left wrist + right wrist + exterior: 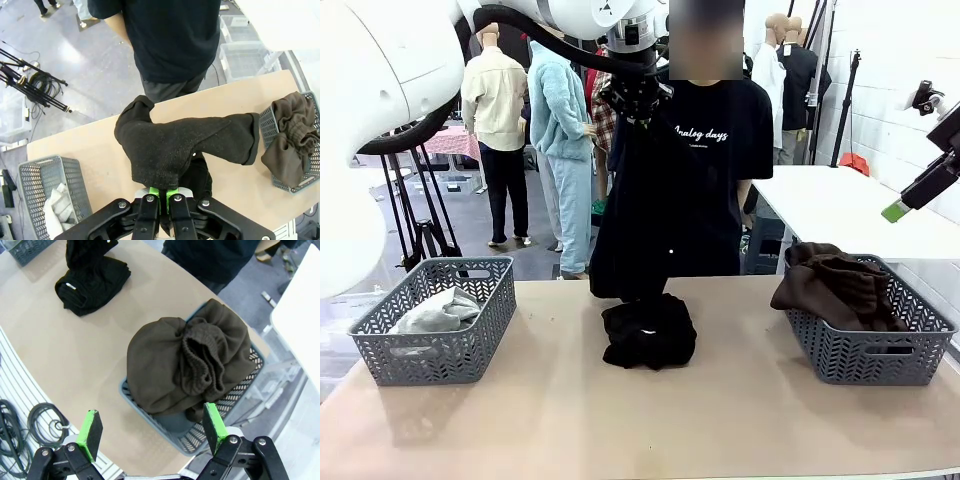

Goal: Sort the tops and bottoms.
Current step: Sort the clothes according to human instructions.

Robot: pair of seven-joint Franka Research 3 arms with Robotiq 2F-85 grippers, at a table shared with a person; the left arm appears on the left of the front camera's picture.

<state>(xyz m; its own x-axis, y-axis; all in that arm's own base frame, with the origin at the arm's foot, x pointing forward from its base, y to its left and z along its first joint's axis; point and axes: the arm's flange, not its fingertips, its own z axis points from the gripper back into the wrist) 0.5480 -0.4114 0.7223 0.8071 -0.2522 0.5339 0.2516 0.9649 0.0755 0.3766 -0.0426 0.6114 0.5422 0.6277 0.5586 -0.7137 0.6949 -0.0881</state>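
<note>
My left gripper is high over the table's middle, shut on a black cloth garment, one of the bottoms. It hangs down to a black pile on the table. In the left wrist view the gripper pinches this black garment, which drapes out wide. Dark brown trousers spill over the right basket. A light grey top lies in the left basket. My right gripper hovers open above the brown trousers, with nothing between its fingers.
A person in a black T-shirt with white lettering stands close behind the table's far edge, right behind the hanging garment. A white table stands at the back right. The black pile lies on the tabletop between the baskets.
</note>
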